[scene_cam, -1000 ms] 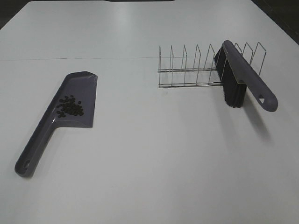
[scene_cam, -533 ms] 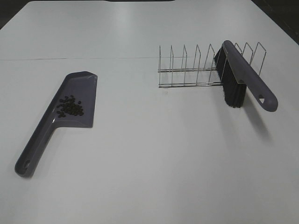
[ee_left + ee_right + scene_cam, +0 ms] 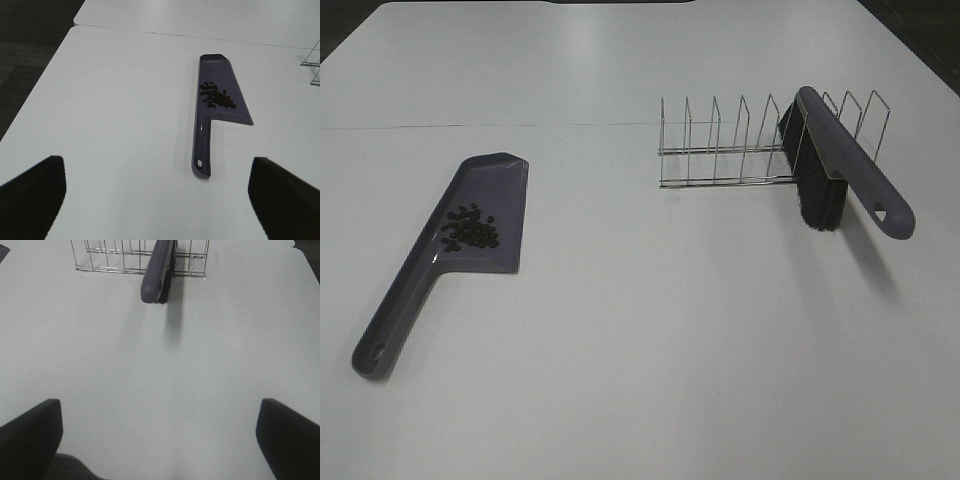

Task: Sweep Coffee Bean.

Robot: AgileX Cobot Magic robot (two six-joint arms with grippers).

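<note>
The coffee bean [image 3: 470, 229] cluster lies as a dark heap inside a purple dustpan [image 3: 488, 185] on the left of the white table; the left wrist view shows the beans [image 3: 217, 97] in that dustpan [image 3: 219, 67] too. A purple brush [image 3: 850, 165] with black bristles leans in a wire rack [image 3: 720, 150] on the right, its handle [image 3: 156, 277] pointing toward my right gripper. My left gripper [image 3: 157, 200] is open, well back from the dustpan's handle. My right gripper [image 3: 160, 440] is open, short of the brush. Neither arm shows in the exterior high view.
The white table [image 3: 650, 330] spreads wide between dustpan and rack. A seam [image 3: 490, 125] runs across it behind the dustpan. Dark floor [image 3: 25, 50] lies beyond the table's left edge.
</note>
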